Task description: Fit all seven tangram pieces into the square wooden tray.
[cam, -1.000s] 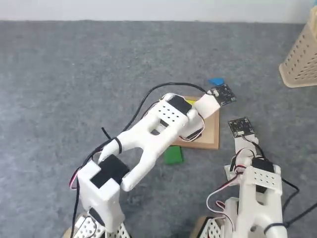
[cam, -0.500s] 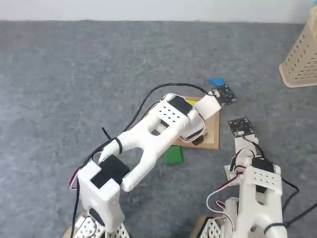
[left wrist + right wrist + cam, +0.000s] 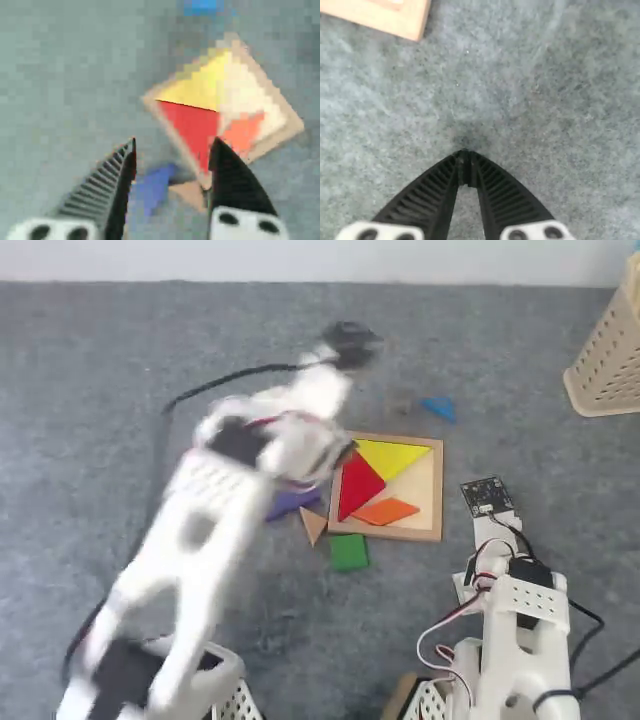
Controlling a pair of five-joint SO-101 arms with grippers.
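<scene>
Left gripper (image 3: 175, 145) gapes wide, empty, above the edge of the tray (image 3: 390, 533) by the red piece (image 3: 356, 487). Right gripper (image 3: 465, 156) is pinched closed on nothing, over grey carpet (image 3: 545, 75) just off a tray corner. 3 pieces (image 3: 392, 455) lie inside, 4 outside. A basket (image 3: 608, 350) stands well apart.

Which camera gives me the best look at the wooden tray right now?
The high view: nearly the whole tray shows, holding the yellow piece, red piece and orange piece. The left wrist view shows it blurred; the right wrist view catches one corner.
</scene>
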